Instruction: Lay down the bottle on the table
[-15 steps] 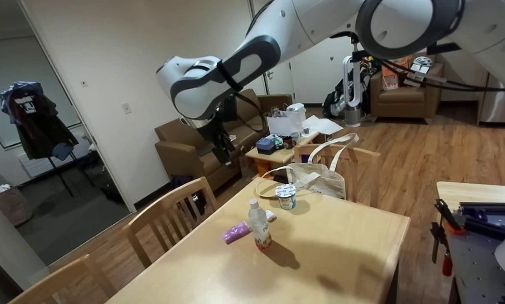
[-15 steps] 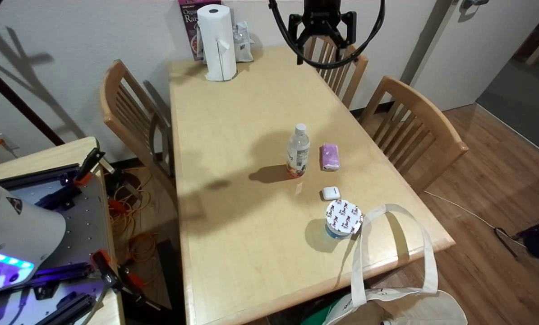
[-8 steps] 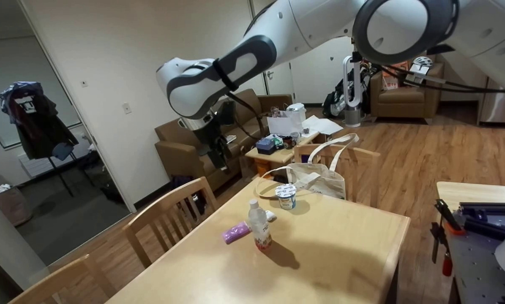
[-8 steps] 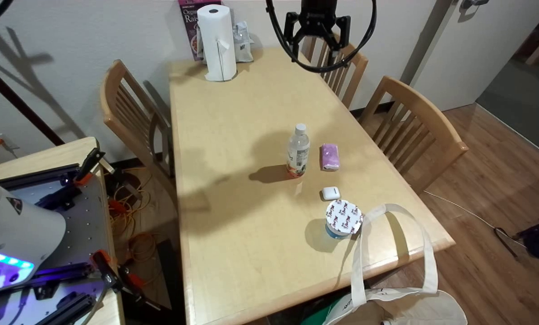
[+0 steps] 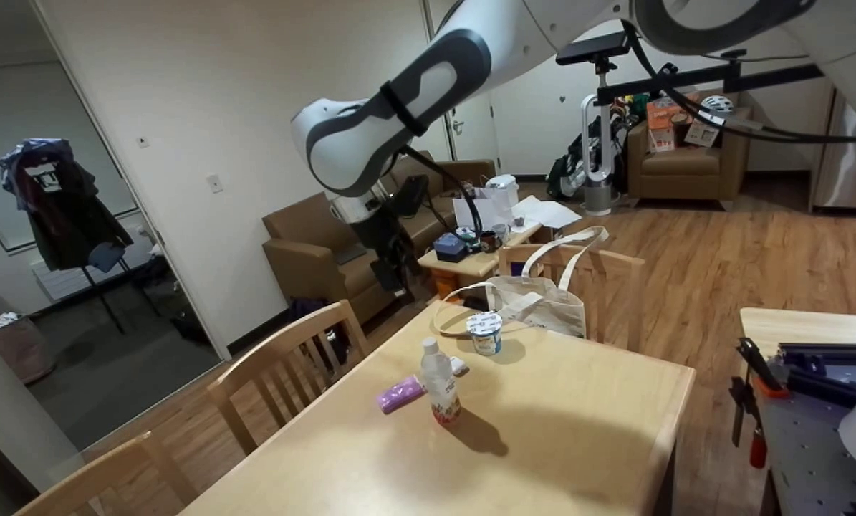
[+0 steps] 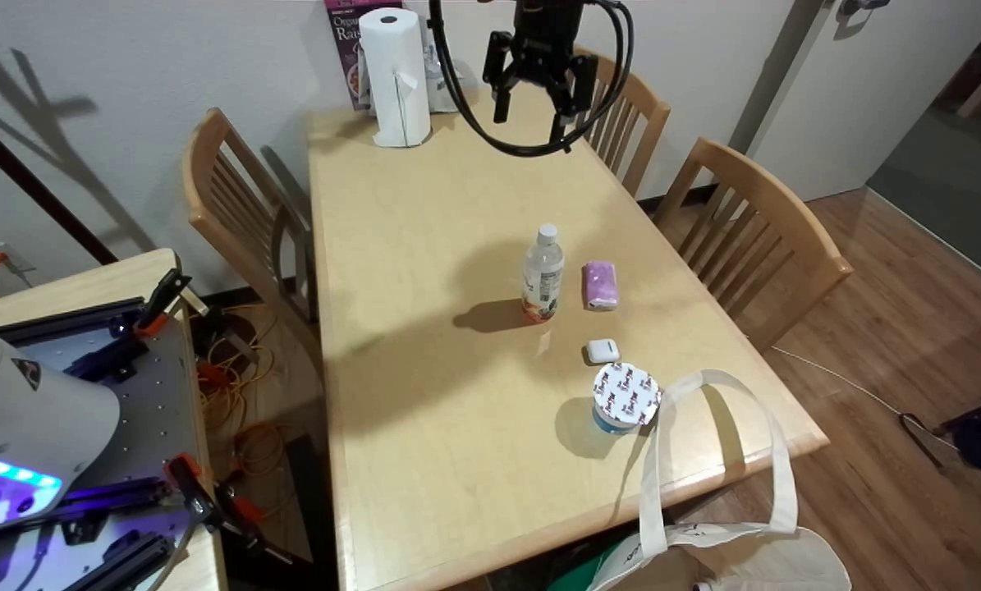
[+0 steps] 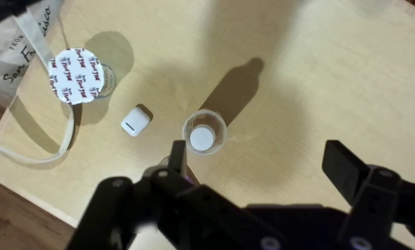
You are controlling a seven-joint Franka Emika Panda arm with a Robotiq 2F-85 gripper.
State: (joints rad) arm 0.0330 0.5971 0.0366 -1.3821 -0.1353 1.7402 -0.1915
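The bottle, clear with a white cap and a reddish-brown bottom, stands upright on the light-wood table. It shows in both exterior views [image 5: 440, 383] [image 6: 543, 277] and from above in the wrist view [image 7: 204, 133]. The table [image 6: 424, 460] fills most of the wrist view [image 7: 290, 114]. My gripper [image 6: 529, 121] is open and empty, held above table height; it also shows in an exterior view [image 5: 399, 287]. In the wrist view my spread fingers [image 7: 257, 154] span below and right of the bottle; the left fingertip appears just beside the bottle's outline, with nothing between the fingers.
A purple packet [image 6: 601, 286], a white case [image 6: 602, 351] and a foil-lidded cup [image 6: 626, 398] stand near the bottle. A tote bag [image 6: 720, 533] hangs at the table end. A paper towel roll [image 6: 396, 78] stands at the far end. Chairs [image 5: 291, 373] line the sides.
My gripper has moved left and down in one exterior view and right and slightly down in the other, staying open. The bottle and the other table things have not moved.
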